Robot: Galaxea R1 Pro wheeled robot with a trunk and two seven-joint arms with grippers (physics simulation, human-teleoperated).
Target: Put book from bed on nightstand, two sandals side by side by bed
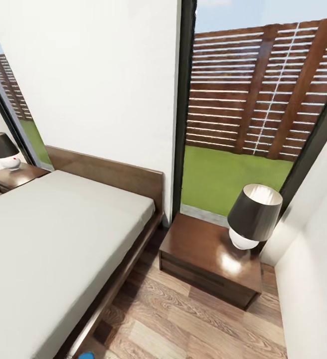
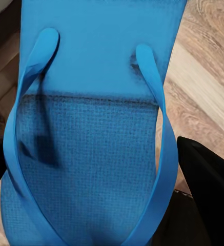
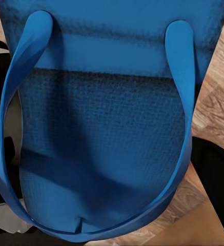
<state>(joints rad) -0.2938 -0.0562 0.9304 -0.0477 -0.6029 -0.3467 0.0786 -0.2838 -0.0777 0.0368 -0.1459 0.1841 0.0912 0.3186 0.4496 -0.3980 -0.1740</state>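
In the head view we look down into a corner of the bedroom. The bed point(image 1: 59, 239), with its pale mattress and dark wooden frame, runs along the white wall point(image 1: 98, 80); we see no book on the part of the mattress in view. Beside the bed's head end stands a nightstand point(image 1: 203, 259) on the wood floor point(image 1: 183, 324), carrying a lamp point(image 1: 253, 214) with a dark shade near its far right corner. A second nightstand point(image 1: 16, 177) with its own lamp point(image 1: 1, 149) sits at the far side of the bed. Behind the near nightstand a tall window point(image 1: 253, 124) shows grass and a slatted fence.

At the bottom edge of the head view, just off the bed's near corner, a sliver of blue point(image 1: 87, 356) shows.

In the left wrist view we see a blue sandal point(image 2: 96, 154) very close, straps arching over its sole, floor planks behind it. In the right wrist view another blue sandal point(image 3: 106, 143) sits equally close. Dark shapes flank each sandal, but we cannot tell whether either gripper's fingers are released or clenched on it.
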